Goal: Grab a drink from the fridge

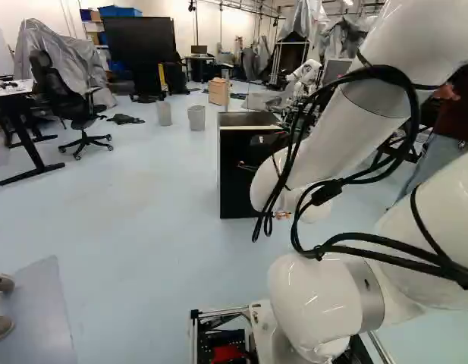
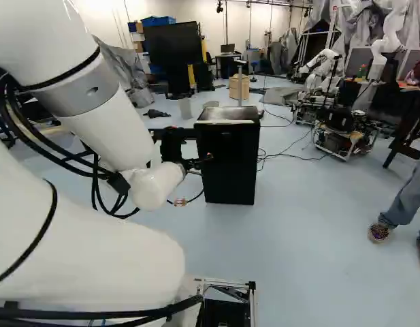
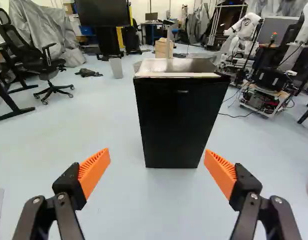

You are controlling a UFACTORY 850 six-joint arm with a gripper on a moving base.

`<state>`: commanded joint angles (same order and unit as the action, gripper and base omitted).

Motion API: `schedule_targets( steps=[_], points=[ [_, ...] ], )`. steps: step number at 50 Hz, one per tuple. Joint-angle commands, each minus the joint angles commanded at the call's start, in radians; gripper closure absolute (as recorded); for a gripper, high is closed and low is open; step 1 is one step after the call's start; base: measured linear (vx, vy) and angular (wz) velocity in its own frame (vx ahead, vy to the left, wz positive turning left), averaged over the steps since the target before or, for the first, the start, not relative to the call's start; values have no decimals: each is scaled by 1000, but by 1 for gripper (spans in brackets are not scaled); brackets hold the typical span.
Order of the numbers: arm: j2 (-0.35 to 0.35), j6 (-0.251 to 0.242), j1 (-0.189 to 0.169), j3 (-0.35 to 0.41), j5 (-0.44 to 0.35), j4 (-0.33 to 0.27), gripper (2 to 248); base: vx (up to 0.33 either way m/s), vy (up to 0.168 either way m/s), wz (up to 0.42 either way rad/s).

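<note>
Black fingers (image 2: 200, 161) spread, facing the fridge (image 3: 178, 120).

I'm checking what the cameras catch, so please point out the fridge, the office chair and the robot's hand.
Fridge (image 3: 177, 120): wrist view, on its black front.
Office chair (image 3: 17, 42): wrist view, on its backrest.
Hand (image 3: 157, 154): wrist view, midway between its fingertips.

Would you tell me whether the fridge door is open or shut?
Shut: the fridge door lies flat as the box's black front, with no side swung out and no inside showing.
</note>
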<state>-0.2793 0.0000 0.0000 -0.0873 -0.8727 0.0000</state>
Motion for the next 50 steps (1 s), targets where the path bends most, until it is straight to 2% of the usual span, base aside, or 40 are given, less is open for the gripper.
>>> schedule_targets(
  steps=[50],
  points=[
    [0,0,0,0,0,0,3,84,9,-16]
  ],
)
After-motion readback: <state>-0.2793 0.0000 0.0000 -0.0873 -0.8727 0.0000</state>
